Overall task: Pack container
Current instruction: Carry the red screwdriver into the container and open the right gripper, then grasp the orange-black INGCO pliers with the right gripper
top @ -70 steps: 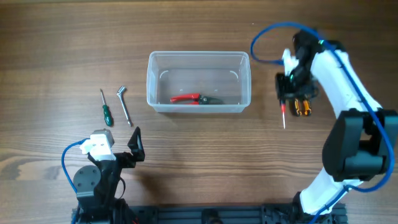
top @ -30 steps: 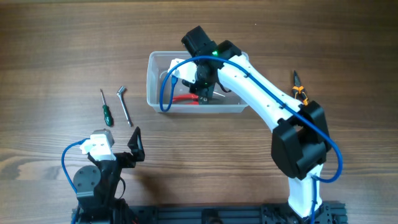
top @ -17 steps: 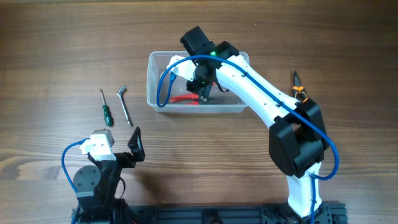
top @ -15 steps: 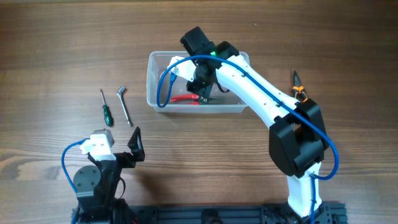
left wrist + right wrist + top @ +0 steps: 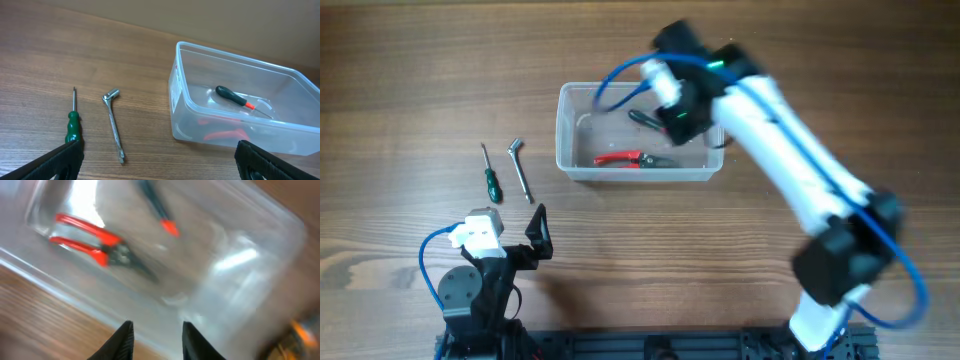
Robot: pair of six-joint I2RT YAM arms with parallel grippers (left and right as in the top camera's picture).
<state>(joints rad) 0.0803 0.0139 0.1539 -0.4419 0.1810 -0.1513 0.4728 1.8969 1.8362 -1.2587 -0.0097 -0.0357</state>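
The clear container point(image 5: 563, 130) sits mid-table. In it lie red-handled pliers point(image 5: 628, 158) and a black screwdriver with a red collar point(image 5: 644, 118). My right gripper point(image 5: 678, 118) hovers blurred above the tub's right half. In the right wrist view the right gripper point(image 5: 156, 336) is open and empty over the container point(image 5: 240, 280), with the pliers point(image 5: 90, 240) and screwdriver point(image 5: 156, 211) below. My left gripper point(image 5: 535, 235) rests open near the front edge. The left gripper point(image 5: 160, 172) looks at the container point(image 5: 186, 115).
A green-handled screwdriver point(image 5: 490, 175) and a silver wrench point(image 5: 521, 168) lie left of the tub, also seen as the screwdriver point(image 5: 73, 126) and wrench point(image 5: 114, 125) in the left wrist view. An orange blur point(image 5: 301, 328) shows at the right wrist view's edge.
My right gripper has opened and left the black screwdriver in the container. The right arm has swung up and to the right. The left arm has stayed still.
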